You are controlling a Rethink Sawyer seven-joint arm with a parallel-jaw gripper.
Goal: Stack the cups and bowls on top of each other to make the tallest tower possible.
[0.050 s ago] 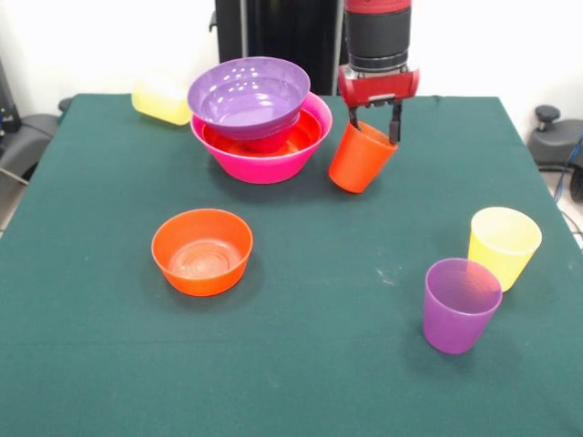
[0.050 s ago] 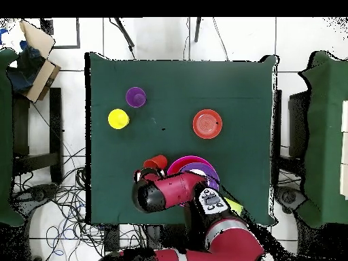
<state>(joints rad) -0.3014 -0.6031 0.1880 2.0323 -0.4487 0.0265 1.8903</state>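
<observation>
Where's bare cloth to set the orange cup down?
Free: the middle strip between the orange bowl and the purple cup, and the near edge. Crowded: by the tower, where the hand holds the orange cup.

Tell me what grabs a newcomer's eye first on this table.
The gripper holds a tilted orange cup by its rim, beside the tower, where a purple bowl sits atop the big pink bowl. An orange bowl sits alone mid-table.

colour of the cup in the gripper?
Orange cup, tilted, held at its rim by the gripper; clearest in the front view.
</observation>
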